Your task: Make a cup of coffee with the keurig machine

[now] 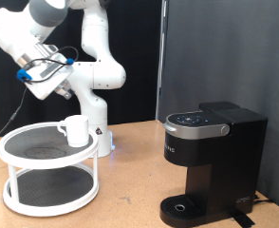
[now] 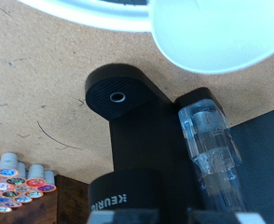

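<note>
1. Your gripper (image 1: 59, 93) hangs above the white tray table (image 1: 16, 201) at the worktop's left edge; its jaw state cannot be told.
2. The cup (image 1: 76, 130) sits on that table's top tier.
3. The keurig machine (image 1: 215, 161) stands, lid closed, near the worktop's right edge.

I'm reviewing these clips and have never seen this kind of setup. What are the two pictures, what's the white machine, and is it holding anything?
The white machine is a robot arm; its gripper hangs high above the white two-tier tray table, and nothing shows between its fingers. The exterior view comes from a camera off the arm. It shows a white cup on the tray's top tier and the black keurig machine on the wooden table. The wrist view looks down from the hand at the keurig's drip tray, the cup's rim and a box of coloured pods.
</note>
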